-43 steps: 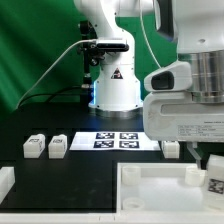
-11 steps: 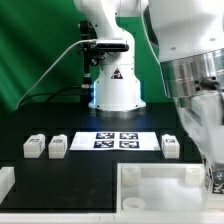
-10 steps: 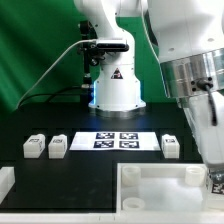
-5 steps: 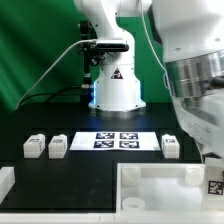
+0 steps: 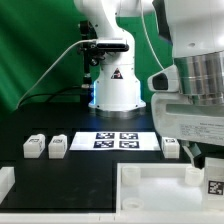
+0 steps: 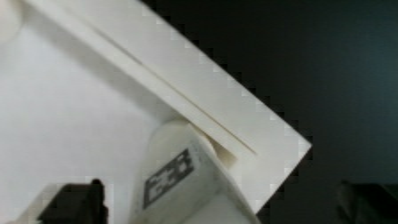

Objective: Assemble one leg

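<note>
A leg (image 5: 213, 185), a small white block with a black-and-white tag, stands in the right corner of the white tabletop panel (image 5: 150, 190). It also shows in the wrist view (image 6: 178, 175), close to the panel's rim (image 6: 214, 100). My gripper (image 5: 204, 160) hangs just above it. In the wrist view my gripper (image 6: 217, 205) is open, with its dark fingers (image 6: 75, 200) wide on either side of the leg and not touching it. Three more legs lie on the black table, two at the exterior view's left (image 5: 33, 147) (image 5: 58, 147) and one at its right (image 5: 171, 148).
The marker board (image 5: 115, 140) lies flat at the table's middle, in front of the arm's white base (image 5: 115, 90). A white block (image 5: 5, 180) sits at the near left edge. A green backdrop closes the back.
My arm is still low over the panel's right corner. The leg there still shows its tag and stays in place.
</note>
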Action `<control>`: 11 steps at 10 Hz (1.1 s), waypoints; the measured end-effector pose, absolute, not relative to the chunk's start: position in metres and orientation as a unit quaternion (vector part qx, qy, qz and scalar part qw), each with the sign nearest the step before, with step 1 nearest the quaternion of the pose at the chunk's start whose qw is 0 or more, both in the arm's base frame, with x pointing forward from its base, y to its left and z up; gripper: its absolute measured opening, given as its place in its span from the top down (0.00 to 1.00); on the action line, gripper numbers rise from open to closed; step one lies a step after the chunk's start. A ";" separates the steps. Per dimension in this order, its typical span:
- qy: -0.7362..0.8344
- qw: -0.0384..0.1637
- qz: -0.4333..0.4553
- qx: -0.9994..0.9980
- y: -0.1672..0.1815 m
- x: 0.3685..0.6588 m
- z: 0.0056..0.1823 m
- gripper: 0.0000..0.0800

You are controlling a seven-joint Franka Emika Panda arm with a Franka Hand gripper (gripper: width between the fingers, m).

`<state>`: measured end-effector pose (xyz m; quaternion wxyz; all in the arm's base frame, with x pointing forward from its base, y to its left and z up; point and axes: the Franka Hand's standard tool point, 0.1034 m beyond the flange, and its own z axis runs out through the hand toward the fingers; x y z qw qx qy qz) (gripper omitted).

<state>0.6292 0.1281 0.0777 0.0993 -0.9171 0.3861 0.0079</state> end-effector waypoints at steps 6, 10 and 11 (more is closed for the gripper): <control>0.217 0.071 -0.011 -0.974 0.124 0.637 0.074 0.39; 0.450 0.085 0.013 -0.889 0.115 0.637 0.074 0.62; 0.520 0.089 0.021 -0.849 0.115 0.636 0.072 0.62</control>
